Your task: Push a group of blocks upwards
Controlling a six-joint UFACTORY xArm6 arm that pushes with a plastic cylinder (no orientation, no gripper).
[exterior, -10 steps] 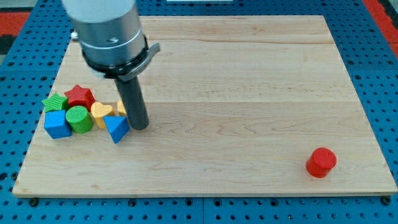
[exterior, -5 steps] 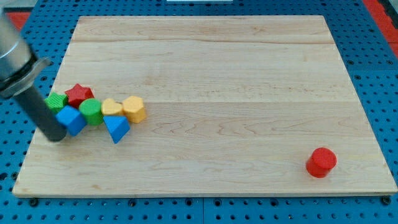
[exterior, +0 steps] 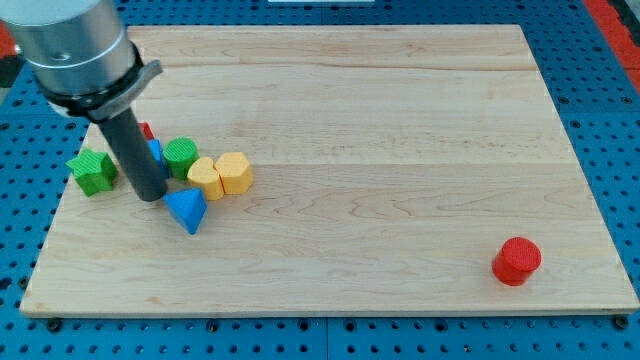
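**Rod tip set among a cluster of blocks at the left of a wooden board**

A pale wooden board (exterior: pixel 400 150) lies on a blue pegboard surface (exterior: pixel 610 120). A grey cylindrical arm housing fills the upper left of the frame, and a straight dark rod runs down from it. There is no claw, so nothing opens, closes or is held. My tip (exterior: pixel 152 194) rests on the board in the left-centre of the frame.

Blocks crowd around it. A green star-shaped block (exterior: pixel 92 170) sits just left of the rod. A blue block (exterior: pixel 155 152) and a red block (exterior: pixel 146 131) are mostly hidden behind the rod; their shapes cannot be made out. A green cylinder (exterior: pixel 181 156) stands to the upper right of the tip. A yellow heart-shaped block (exterior: pixel 206 178) touches a yellow hexagonal block (exterior: pixel 234 172) to its right. A blue triangular block (exterior: pixel 187 209) lies just lower right of the tip.

A red cylinder (exterior: pixel 516 260) stands alone, well apart, in the lower right.
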